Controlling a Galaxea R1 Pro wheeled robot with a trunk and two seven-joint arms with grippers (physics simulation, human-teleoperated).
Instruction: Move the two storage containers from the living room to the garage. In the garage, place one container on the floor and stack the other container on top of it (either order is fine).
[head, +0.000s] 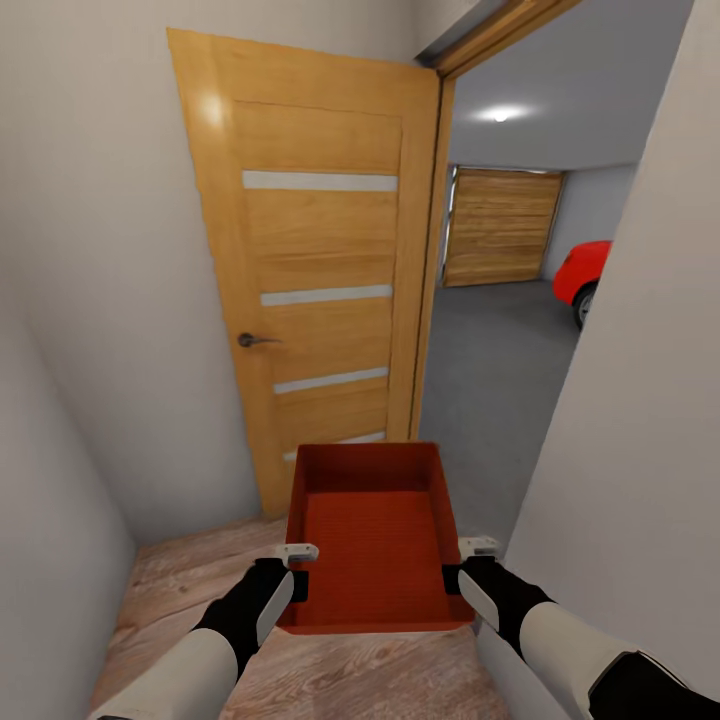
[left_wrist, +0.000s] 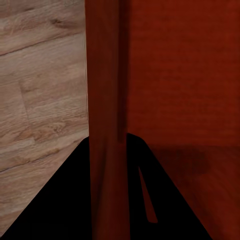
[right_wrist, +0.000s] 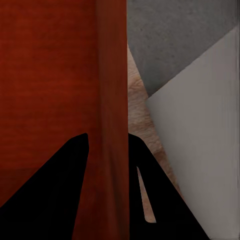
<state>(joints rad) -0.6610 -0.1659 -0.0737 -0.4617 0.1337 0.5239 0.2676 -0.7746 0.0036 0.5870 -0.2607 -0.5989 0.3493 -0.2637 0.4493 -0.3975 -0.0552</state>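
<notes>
Storage container (head: 372, 540) held up before the open door (head: 320, 290), over the wood floor (head: 200, 570).
Your left pincer (head: 300, 568) and right pincer (head: 470, 565) each clamp a side wall; the garage (head: 500, 340) lies ahead.

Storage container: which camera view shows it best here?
The head view: the whole storage container shows, open and empty, with the left pincer and right pincer on its side walls. Each wrist view gives just one wall between dark fingers.
</notes>
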